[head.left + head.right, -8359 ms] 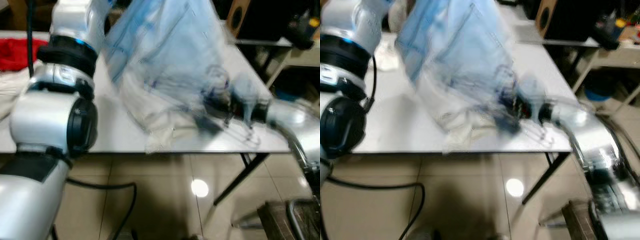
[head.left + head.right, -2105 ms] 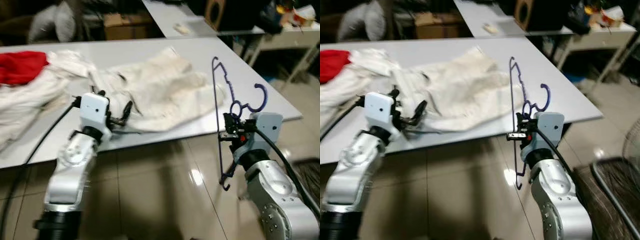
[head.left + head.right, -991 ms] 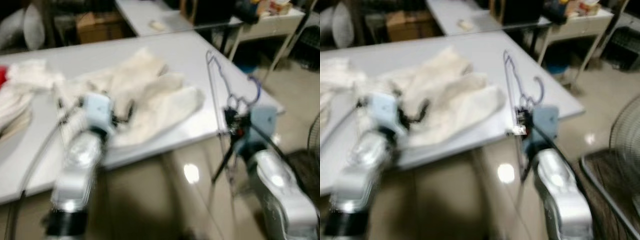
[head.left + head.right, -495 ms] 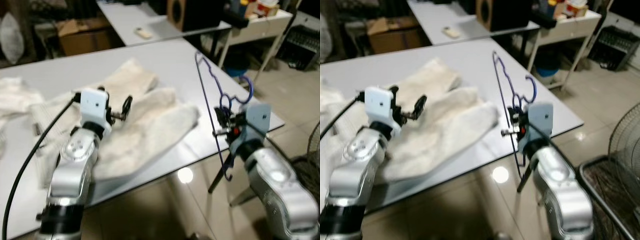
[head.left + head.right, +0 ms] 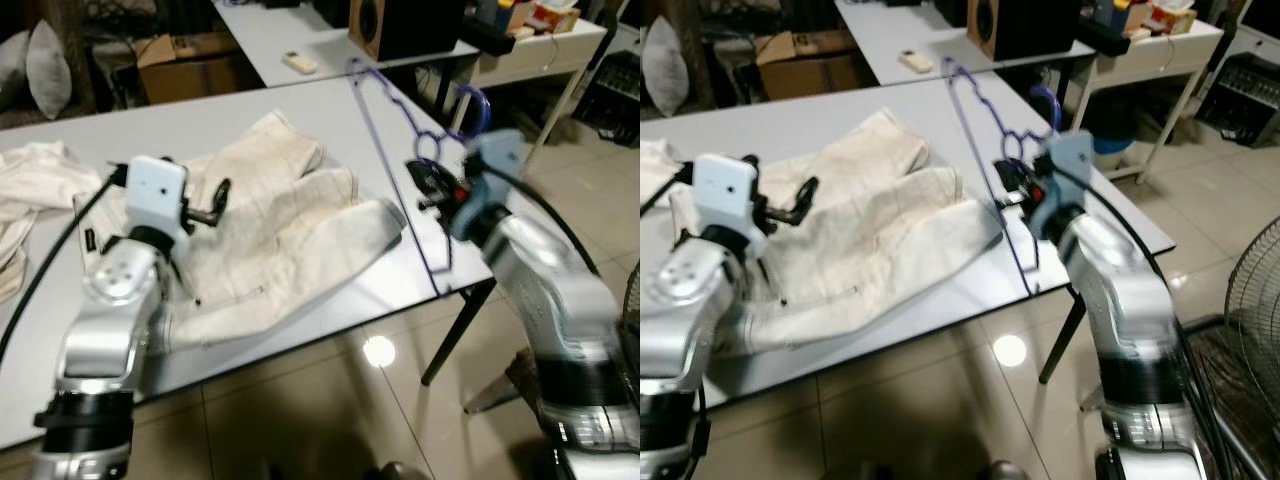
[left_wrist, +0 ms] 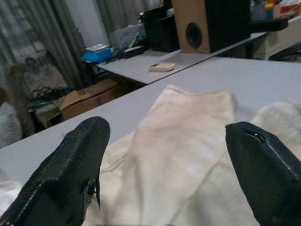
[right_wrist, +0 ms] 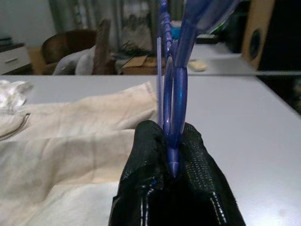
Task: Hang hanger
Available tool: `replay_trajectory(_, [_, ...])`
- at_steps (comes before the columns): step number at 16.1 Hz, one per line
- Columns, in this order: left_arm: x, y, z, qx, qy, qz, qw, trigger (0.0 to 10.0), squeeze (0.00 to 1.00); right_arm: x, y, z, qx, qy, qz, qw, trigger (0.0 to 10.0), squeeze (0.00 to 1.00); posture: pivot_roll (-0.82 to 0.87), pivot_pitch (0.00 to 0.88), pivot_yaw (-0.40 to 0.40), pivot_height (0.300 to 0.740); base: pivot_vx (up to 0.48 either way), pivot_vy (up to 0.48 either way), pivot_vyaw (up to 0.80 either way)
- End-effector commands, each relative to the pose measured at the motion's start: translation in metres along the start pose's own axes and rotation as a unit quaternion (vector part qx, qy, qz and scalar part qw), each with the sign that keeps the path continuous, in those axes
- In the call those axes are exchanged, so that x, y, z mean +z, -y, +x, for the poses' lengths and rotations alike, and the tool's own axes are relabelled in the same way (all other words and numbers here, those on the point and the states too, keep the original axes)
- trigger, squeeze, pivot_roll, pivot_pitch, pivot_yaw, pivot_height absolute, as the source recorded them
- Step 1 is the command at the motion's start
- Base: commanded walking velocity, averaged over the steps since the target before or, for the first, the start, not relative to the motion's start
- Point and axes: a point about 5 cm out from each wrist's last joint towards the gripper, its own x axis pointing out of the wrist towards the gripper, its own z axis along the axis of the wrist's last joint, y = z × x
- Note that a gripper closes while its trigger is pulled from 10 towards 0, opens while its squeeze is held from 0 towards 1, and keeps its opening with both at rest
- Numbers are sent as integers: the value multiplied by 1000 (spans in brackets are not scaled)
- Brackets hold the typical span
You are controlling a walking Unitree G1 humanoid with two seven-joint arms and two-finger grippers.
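A thin blue hanger stands tilted above the white table's right end. My right gripper is shut on its neck just below the hook. The black fingertips press on the blue wire from both sides. A cream garment lies spread flat on the table between the two arms. My left gripper hovers open over the garment's left part, with nothing between its fingers.
More pale cloth lies at the table's left. A second table behind carries a speaker and a small remote. A cardboard box sits beyond. At the right stand a white side table and a fan.
The view has swung and the table has come closer. My right gripper has carried the hanger from beside the table edge to above the tabletop. The left gripper stays open.
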Motion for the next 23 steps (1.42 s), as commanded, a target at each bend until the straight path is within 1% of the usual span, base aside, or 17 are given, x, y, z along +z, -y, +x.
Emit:
replay_trajectory(1, [1, -12, -4, 15, -6, 11, 1000, 10000, 47, -6, 3, 10, 18, -12, 6, 1000, 10000, 0, 68, 102, 21, 740, 0, 0, 0])
replay_trajectory(3, [5, -38, -14, 39, -17, 26, 999, 10000, 51, -14, 0, 34, 60, -34, 24, 997, 10000, 0, 111, 141, 18, 740, 0, 0, 0])
replay_trajectory(4, [6, -43, -18, 41, -20, 30, 999, 10000, 55, -16, -2, 39, 71, -37, 28, 996, 10000, 0, 117, 146, 18, 740, 0, 0, 0])
replay_trajectory(5, [7, -56, -30, 40, -31, 47, 998, 10000, 55, -20, -10, 53, 106, -48, 38, 992, 10000, 0, 137, 161, 14, 740, 0, 0, 0])
replay_trajectory(7, [9, -67, -43, 40, -41, 61, 997, 10000, 55, -16, -20, 63, 142, -40, 76, 986, 10000, 0, 162, 178, 1, 740, 0, 0, 0])
replay_trajectory(9, [12, -81, -57, 62, -54, 73, 994, 10000, 55, -3, -30, 74, 194, -18, 125, 973, 10000, 0, 199, 197, -32, 740, 0, 0, 0])
replay_trajectory(10, [13, -82, -59, 64, -56, 76, 993, 10000, 55, -1, -32, 76, 200, -17, 133, 971, 10000, 0, 199, 197, -32, 740, 0, 0, 0])
replay_trajectory(11, [13, -85, -64, 65, -67, 82, 992, 10000, 55, -3, -33, 82, 187, -37, 145, 971, 10000, 0, 209, 205, -40, 740, 0, 0, 0])
replay_trajectory(12, [11, -84, -67, 61, -82, 86, 991, 10000, 55, -13, -30, 87, 125, -84, 147, 978, 10000, 0, 210, 209, -40, 740, 0, 0, 0])
replay_trajectory(13, [6, -83, -69, 56, -99, 91, 989, 10000, 55, -22, -24, 89, 53, -114, 144, 982, 10000, 0, 210, 212, -39, 740, 0, 0, 0])
replay_trajectory(14, [1, -81, -70, 51, -118, 95, 987, 10000, 55, -29, -17, 88, -12, -128, 157, 979, 10000, 0, 210, 218, -36, 740, 0, 0, 0])
replay_trajectory(15, [-1, -80, -70, 50, -125, 97, 986, 10000, 55, -32, -15, 87, -33, -133, 169, 976, 10000, 0, 210, 218, -36, 740, 0, 0, 0])
replay_trajectory(16, [-5, -72, -69, 36, -137, 89, 986, 10000, 59, -44, -9, 82, -70, -154, 200, 965, 10000, 0, 212, 219, -33, 740, 0, 0, 0])
replay_trajectory(17, [-6, -69, -68, 29, -140, 87, 986, 10000, 55, -47, -7, 80, -76, -161, 201, 963, 10000, 0, 211, 218, -33, 740, 0, 0, 0])
replay_trajectory(19, [-12, -50, -62, -13, -140, 70, 988, 10000, 59, -59, 3, 72, -112, -182, 191, 958, 10000, 0, 203, 207, -32, 740, 0, 0, 0])
replay_trajectory(21, [-14, -29, -52, -47, -129, 50, 989, 10000, 55, -62, 23, 63, -172, -181, 173, 953, 10000, 0, 184, 195, -24, 740, 0, 0, 0])
replay_trajectory(23, [-14, -19, -44, -62, -122, 46, 990, 10000, 55, -60, 37, 56, -203, -174, 160, 950, 10000, 0, 160, 184, -11, 740, 0, 0, 0])
